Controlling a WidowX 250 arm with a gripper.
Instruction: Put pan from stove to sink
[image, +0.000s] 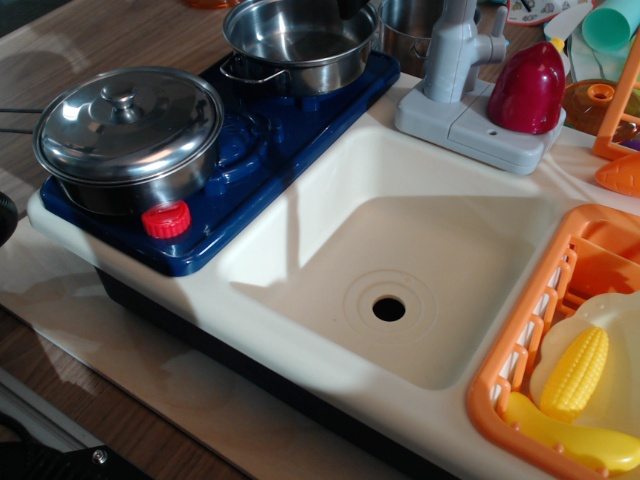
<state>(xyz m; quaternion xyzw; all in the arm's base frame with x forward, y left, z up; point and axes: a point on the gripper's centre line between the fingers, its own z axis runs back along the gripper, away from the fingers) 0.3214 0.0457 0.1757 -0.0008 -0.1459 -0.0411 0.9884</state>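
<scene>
Nearest the front edge of the table, at its right corner, one orange rack (500, 385) holds one ear of corn (577, 372). Beside it, mid-table, lies one cream sink (320, 215) with one drain hole (389, 308); the basin holds nothing. Toward the left edge sits one blue stove (275, 150) with one red knob (165, 219). It carries two steel vessels: one lidded pot (128, 135) on the nearer burner and one open pan (300, 45) on the farther burner, close to the far edge. The pan is upright, not yet lifted, with a wire loop handle facing the pot. One grey faucet (455, 50) stands just right of the pan, at the sink's far rim. Of the gripper (350, 8), only a dark sliver shows at the far edge, over the pan's right rim; whether its fingers are spread or closed cannot be told. In my judgement the pan lies directly beneath and slightly left of it, and the sink lies nearer and rightward.
</scene>
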